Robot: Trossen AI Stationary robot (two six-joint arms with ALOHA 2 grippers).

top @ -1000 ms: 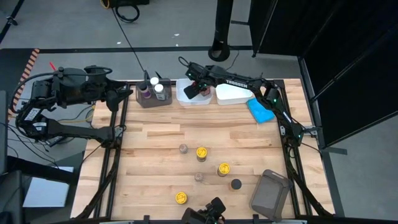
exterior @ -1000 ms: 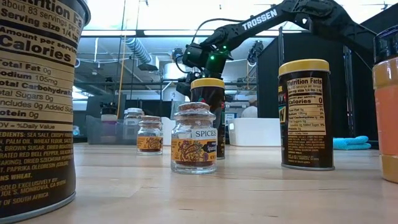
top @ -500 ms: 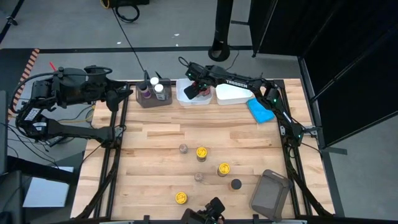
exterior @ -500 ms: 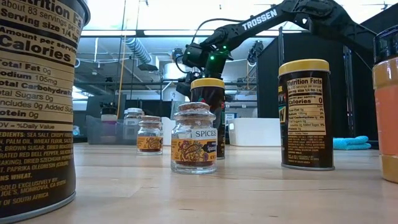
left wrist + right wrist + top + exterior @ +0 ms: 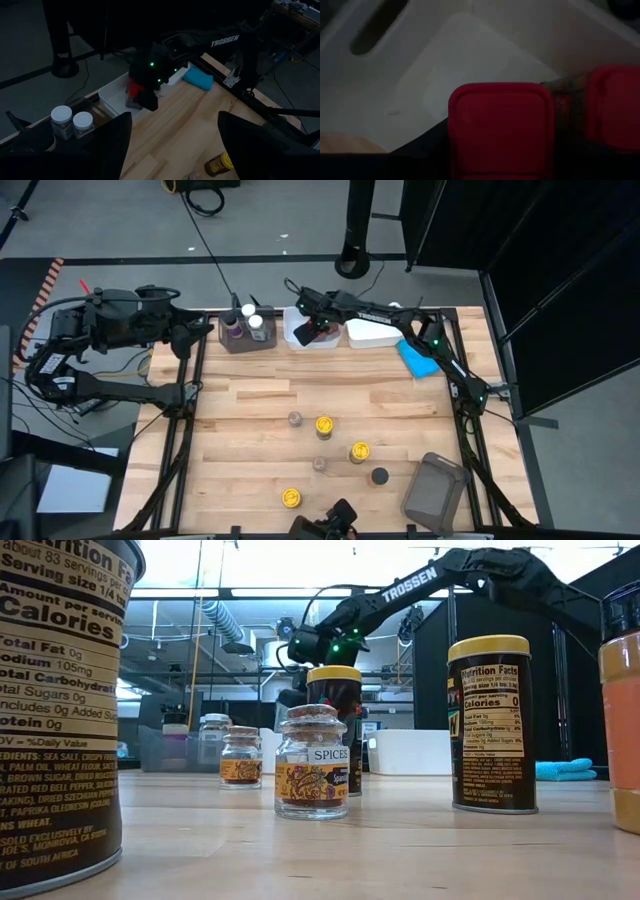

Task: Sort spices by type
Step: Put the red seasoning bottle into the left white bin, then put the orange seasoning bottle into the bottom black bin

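One red square-capped spice jar (image 5: 500, 125) sits pinched in the right gripper (image 5: 306, 330), with the white rectangular tub (image 5: 300, 340) directly beneath; left gripper (image 5: 200, 332) empty.

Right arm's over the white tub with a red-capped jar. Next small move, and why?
Probably lower and release. The right gripper holds a red-capped jar over the left white tub, where another red cap already lies, so the types match. The left gripper waits above the table's left side.

Wooden table (image 5: 250, 405): spice jars (image 5: 324, 425), tubs (image 5: 375, 333), bins (image 5: 432, 492) (one tipped).
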